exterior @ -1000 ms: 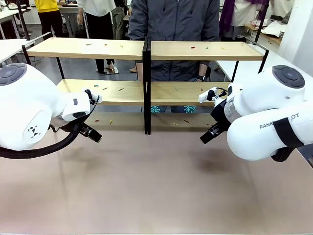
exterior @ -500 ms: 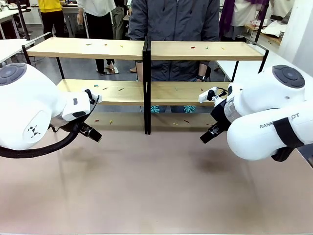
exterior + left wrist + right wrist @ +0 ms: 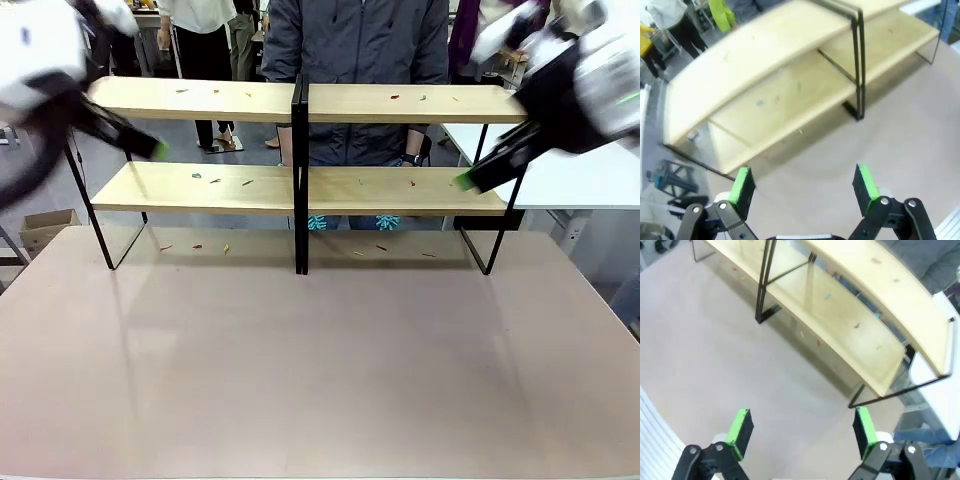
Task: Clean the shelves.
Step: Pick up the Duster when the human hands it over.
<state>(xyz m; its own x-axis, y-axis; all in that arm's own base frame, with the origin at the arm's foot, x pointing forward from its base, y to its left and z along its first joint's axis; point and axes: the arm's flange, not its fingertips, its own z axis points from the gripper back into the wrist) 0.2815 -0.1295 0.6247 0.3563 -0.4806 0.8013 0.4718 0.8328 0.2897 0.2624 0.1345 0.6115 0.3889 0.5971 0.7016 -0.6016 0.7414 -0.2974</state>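
Observation:
The shelves [image 3: 400, 104] stand across the far half of the table: two light-wood boards on a thin black frame with a black centre divider. Small coloured scraps [image 3: 395, 97] lie scattered on both boards. My left gripper [image 3: 157, 149] hangs blurred by the left end, between the boards' heights. My right gripper [image 3: 466, 182] is at the right end, level with the lower board. In the left wrist view the left gripper [image 3: 804, 184] is open and holds nothing, above the table before the shelves [image 3: 790, 90]. The right gripper [image 3: 801, 427] is likewise open and holds nothing, looking down at the shelves [image 3: 855, 315].
A person [image 3: 355, 40] stands right behind the shelves at the middle. More scraps [image 3: 196, 246] lie on the brownish-pink tabletop [image 3: 320, 370] under the lower board. A white table [image 3: 590, 180] adjoins at the right, and a cardboard box [image 3: 45, 228] sits on the floor at the left.
Both arms have swung up and outward, from low in front of the lower board to high at the shelves' outer ends. Both grippers stay open.

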